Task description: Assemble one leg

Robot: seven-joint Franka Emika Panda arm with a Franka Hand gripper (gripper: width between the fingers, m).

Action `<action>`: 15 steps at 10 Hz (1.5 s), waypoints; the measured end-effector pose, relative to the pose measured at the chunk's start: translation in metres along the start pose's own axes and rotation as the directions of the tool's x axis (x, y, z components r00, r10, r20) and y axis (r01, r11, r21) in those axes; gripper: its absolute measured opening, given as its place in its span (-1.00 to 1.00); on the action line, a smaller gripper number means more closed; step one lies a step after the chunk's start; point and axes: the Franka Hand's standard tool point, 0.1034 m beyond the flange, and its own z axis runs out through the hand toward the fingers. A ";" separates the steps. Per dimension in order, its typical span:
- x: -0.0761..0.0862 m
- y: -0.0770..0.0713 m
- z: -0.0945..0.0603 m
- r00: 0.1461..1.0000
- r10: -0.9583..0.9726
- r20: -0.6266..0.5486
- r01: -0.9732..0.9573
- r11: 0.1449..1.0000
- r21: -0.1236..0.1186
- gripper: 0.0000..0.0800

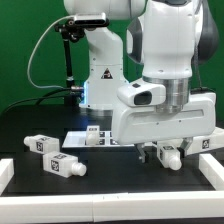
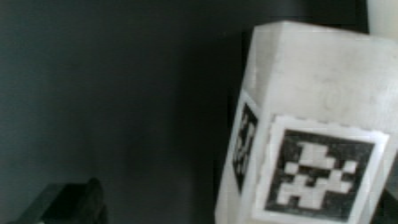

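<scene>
Scanning from the exterior view's left: first loose leg (image 1: 42,143) lies on its side on the black surface (image 1: 30,120), well apart from the tool, tag toward the camera. Second loose leg (image 1: 66,165) lies just beside it, a bit closer to the camera, also on its side and well clear of the tool. Next over, the marker board (image 1: 78,138) lies flat between those two and the tool. One small white tagged piece sits on it, toward the end away from the tool, too small to identify. Arm base (image 1: 100,70) stands behind that. Tool (image 1: 166,156) is low over the surface, under the big white wrist housing. The leg (image 1: 171,158) is right at the tool: a rounded white end shows between the two dark fingers. The fingers are open and just stand around it, so it is not yet gripped. On the tool's other side, toward the exterior view's right, another tagged white piece (image 1: 210,143) sits near it, partly hidden by the arm. White border strip (image 1: 100,192) runs along the front of the surface. Wrist view: the leg fills much of the frame, a white body with a square black-and-white tag on the face toward the camera, blurred. One dark fingertip (image 2: 71,203) shows at the frame edge, apart from the leg in that picture, with dark surface behind.
</scene>
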 end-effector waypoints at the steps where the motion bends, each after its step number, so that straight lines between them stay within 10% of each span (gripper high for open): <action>1: 0.000 0.000 0.000 1.000 0.000 0.000 0.000 1.000 0.000 0.62; 4: 0.000 0.002 0.000 1.000 -0.005 0.000 0.005 1.000 -0.001 -0.29; 8: -0.016 0.061 -0.007 0.994 -0.110 0.011 0.110 0.994 -0.009 -0.29; 11: -0.055 0.051 -0.007 0.998 -0.036 0.049 0.036 0.999 0.001 -0.29; 15: -0.055 0.052 -0.006 0.998 -0.030 0.053 0.030 1.000 0.003 -0.28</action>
